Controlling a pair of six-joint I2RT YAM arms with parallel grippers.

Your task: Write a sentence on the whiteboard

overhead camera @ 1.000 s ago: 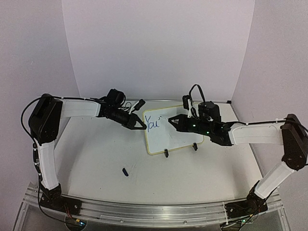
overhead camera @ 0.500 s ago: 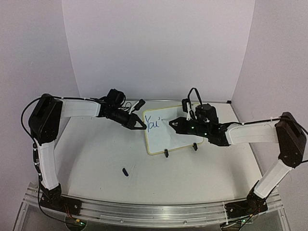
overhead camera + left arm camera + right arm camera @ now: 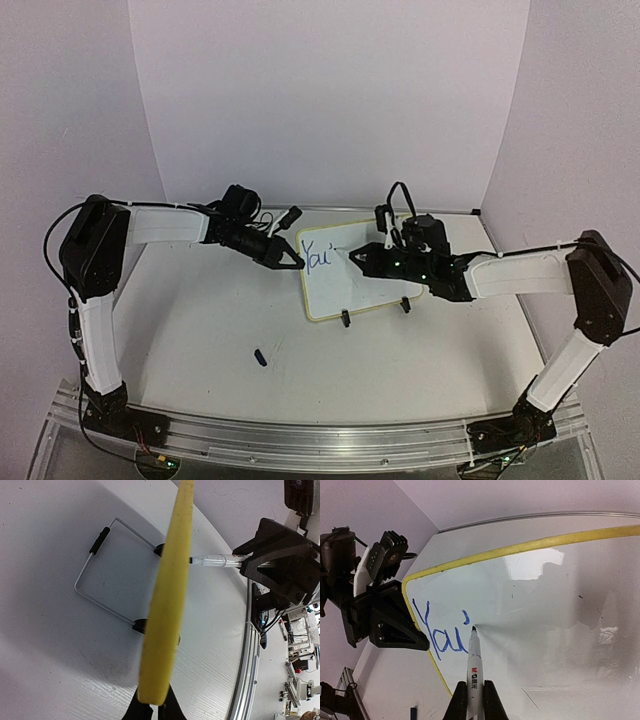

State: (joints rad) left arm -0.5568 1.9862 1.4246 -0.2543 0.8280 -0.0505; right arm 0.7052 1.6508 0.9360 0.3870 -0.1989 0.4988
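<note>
The whiteboard stands tilted on two black clip feet at the middle back of the table. Its yellow rim runs edge-on between the jaws of my left gripper, which is shut on the board's left edge. The sentence reads "You'" in blue at the board's upper left. My right gripper is shut on a white marker. The marker's tip rests on the board just below and right of the apostrophe. From above, the right gripper sits in front of the board's face.
A dark blue marker cap lies on the table in front and left of the board. A wire stand props the board from behind. An aluminium rail runs along the near edge. Pale walls enclose the back and sides.
My right arm has slid a little to the left, bringing the marker tip closer to the lettering. The left gripper and the board have stayed put.
</note>
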